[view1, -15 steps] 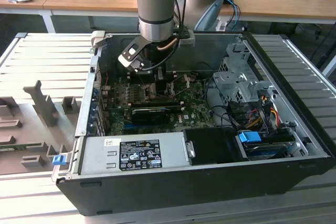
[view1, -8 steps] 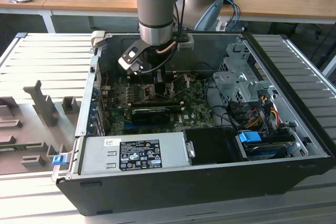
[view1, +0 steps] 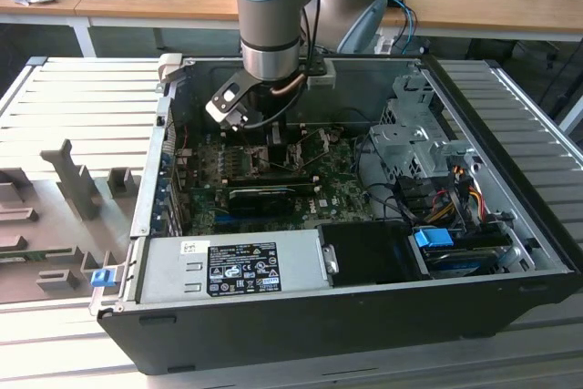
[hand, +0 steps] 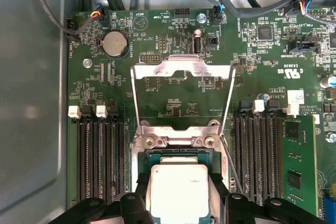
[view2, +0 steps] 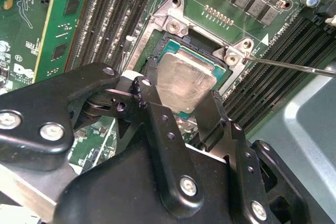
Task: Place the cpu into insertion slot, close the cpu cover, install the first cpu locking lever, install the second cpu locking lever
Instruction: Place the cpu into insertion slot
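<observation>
The cpu [hand: 178,190], a pale silver square with a green rim [view2: 184,80], lies level in or just over the black-framed insertion slot [view2: 197,40] on the green motherboard. My gripper [hand: 180,182] has one black finger [view2: 157,124] against each of two opposite chip edges and looks shut on it. The cpu cover [hand: 181,69] is a dull metal frame swung open and standing away from the slot beyond its hinge screws. A thin wire locking lever [view2: 294,65] juts out beside the socket, unlatched. In the exterior view the gripper [view1: 273,138] reaches down into the open computer case.
Memory slots [hand: 100,156] run along both sides of the socket, and a fitted memory stick [view2: 60,30] stands nearby. The power supply [view1: 232,261] and drive bay [view1: 428,134] crowd the case walls, with cables [view1: 446,198].
</observation>
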`<state>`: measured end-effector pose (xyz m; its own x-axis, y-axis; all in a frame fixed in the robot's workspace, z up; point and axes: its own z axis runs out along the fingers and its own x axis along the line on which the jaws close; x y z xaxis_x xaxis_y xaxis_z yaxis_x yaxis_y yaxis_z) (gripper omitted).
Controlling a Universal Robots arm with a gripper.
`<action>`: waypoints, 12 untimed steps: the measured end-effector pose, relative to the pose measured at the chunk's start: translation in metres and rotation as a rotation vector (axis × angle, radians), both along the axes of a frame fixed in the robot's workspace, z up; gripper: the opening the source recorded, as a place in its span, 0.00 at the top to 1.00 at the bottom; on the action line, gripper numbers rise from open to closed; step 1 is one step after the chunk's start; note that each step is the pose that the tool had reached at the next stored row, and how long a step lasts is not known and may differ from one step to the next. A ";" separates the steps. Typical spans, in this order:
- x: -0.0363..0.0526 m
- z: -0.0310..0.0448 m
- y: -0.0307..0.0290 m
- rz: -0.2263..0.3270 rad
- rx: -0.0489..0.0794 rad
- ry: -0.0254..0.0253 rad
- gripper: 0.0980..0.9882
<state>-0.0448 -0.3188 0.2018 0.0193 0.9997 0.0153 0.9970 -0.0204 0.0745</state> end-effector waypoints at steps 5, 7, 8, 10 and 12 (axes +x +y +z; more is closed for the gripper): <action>0.0000 -0.0002 0.0001 0.000 0.000 -0.0001 0.52; 0.0000 -0.0002 0.0001 0.000 0.000 -0.0001 0.51; 0.0000 -0.0002 0.0001 0.000 0.000 -0.0001 0.51; 0.0000 -0.0004 -0.0013 0.010 -0.001 -0.0001 0.43; 0.0001 -0.0007 -0.0013 0.011 -0.010 0.0000 0.43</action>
